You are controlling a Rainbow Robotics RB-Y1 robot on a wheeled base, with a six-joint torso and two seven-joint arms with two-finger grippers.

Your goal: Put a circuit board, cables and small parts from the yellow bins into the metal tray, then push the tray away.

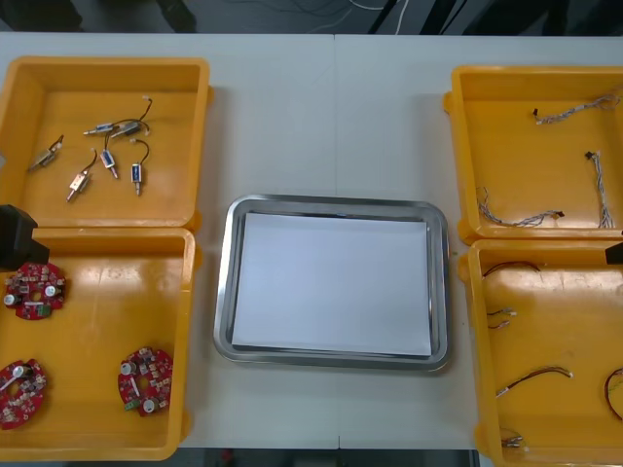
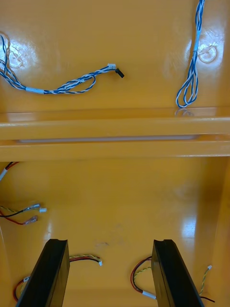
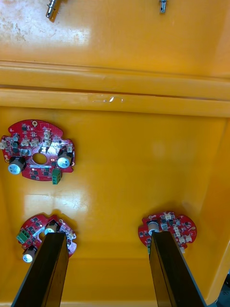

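Three circuit boards (image 3: 38, 151) lie in the yellow bin (image 1: 107, 311) left of the metal tray (image 1: 224, 292), under the spread left fingers (image 3: 45, 273); an off-centre close could just skid a flat board. Right of the tray, the right fingers (image 2: 167, 273), also spread, hover over cables (image 2: 86, 258) that could snag together.

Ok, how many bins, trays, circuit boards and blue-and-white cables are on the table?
Yellow bins: 4
Metal tray: 1
Round red circuit boards: 3
Twisted blue and white cables: 3
Total: 11
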